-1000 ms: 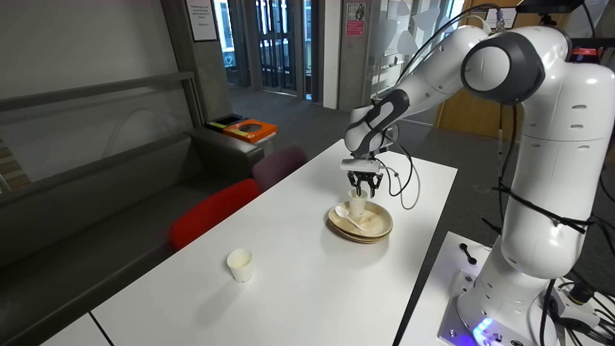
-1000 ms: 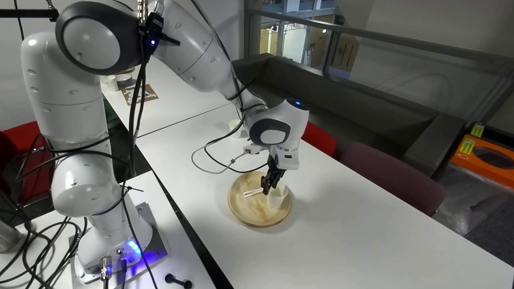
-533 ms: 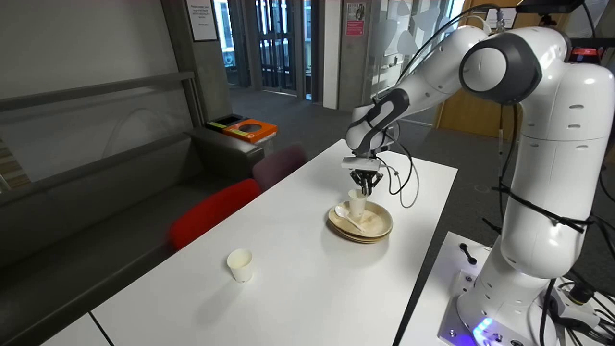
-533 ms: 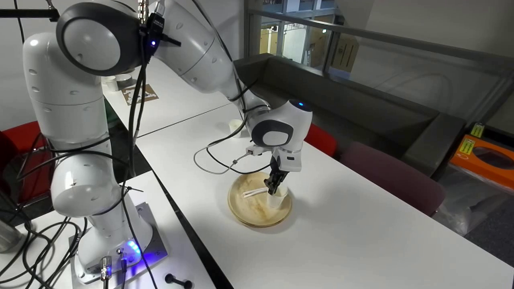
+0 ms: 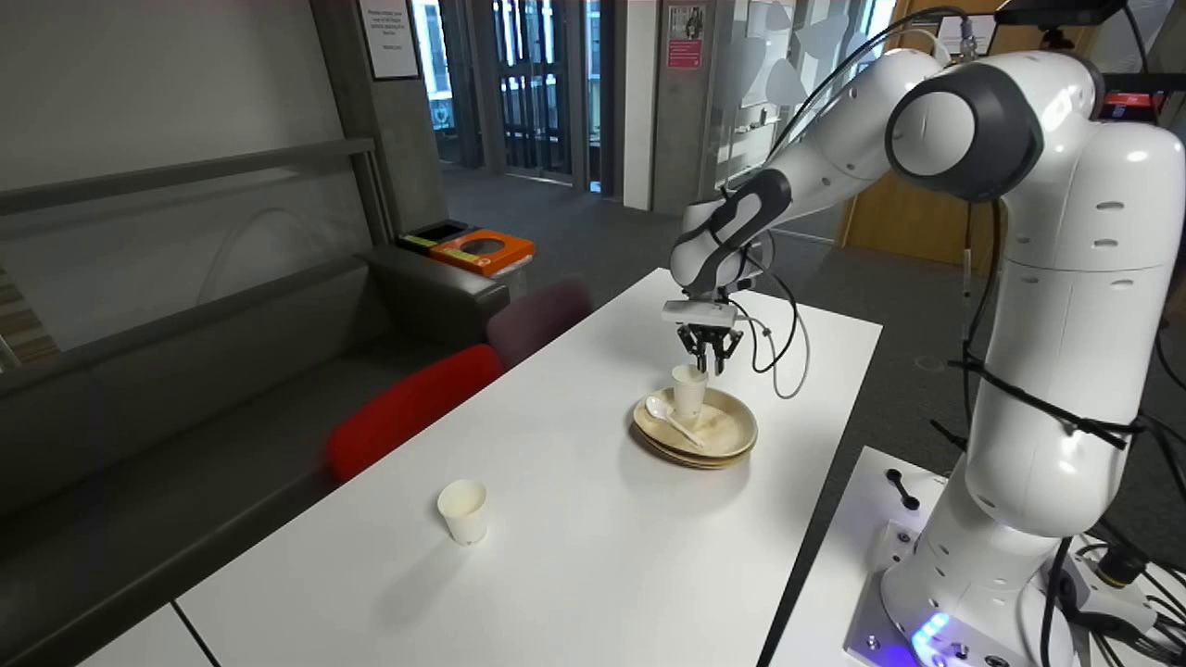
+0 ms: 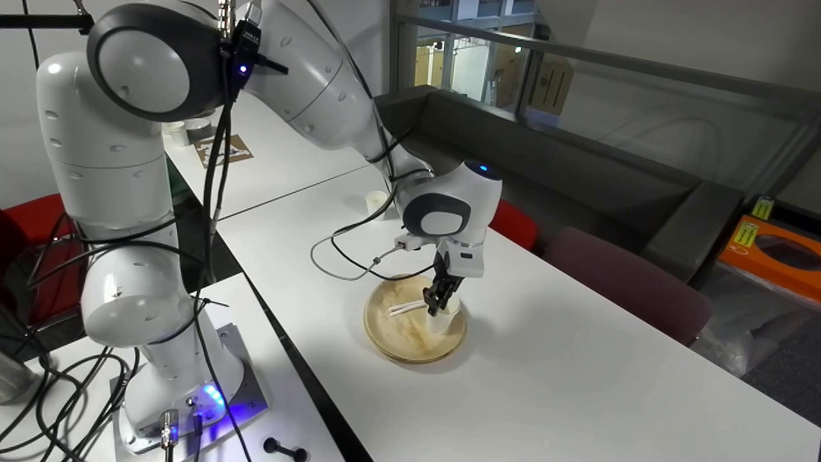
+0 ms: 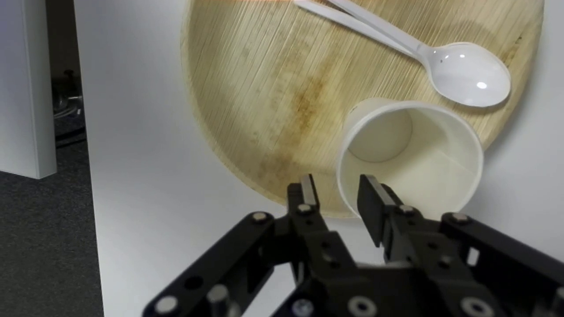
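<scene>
One cup point(image 7: 414, 154) stands upright just below the parted claw point(image 7: 337, 187).

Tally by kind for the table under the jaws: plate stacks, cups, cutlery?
Plate stacks: 1 (stack)
Cups: 2 (cup on the stack, lone cup away from it)
Cutlery: 2 (spoon, second handle with its head hidden)
Total: 5

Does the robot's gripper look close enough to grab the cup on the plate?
Probably yes: the gripper hangs partly open close to the rim of the cup, and nothing seems to block it. The white spoon lies off to one side.
</scene>
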{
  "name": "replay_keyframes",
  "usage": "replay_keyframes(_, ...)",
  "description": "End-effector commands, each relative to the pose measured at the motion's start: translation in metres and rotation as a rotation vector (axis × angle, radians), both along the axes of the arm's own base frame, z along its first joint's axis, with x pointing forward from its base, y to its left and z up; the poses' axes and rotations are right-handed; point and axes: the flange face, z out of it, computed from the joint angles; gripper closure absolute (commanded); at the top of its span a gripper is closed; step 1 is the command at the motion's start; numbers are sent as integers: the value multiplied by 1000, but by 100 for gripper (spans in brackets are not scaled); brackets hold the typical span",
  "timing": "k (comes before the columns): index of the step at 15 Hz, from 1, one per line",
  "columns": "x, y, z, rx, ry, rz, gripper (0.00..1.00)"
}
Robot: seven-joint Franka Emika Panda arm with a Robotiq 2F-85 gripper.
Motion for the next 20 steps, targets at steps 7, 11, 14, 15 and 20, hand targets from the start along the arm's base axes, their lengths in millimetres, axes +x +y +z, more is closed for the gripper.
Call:
replay_keyframes(7,-1,-3,2,-18,-1,-5,63)
replay_keyframes(11,-2,-3,0,-17,4,-3,63)
replay_keyframes(14,-2,-3,-3,-16,9,-4,65)
replay_keyframes(15,-2,-3,-4,-16,12,-3,68)
replay_keyframes(20,-3,-3,-7,-15,18,-1,100)
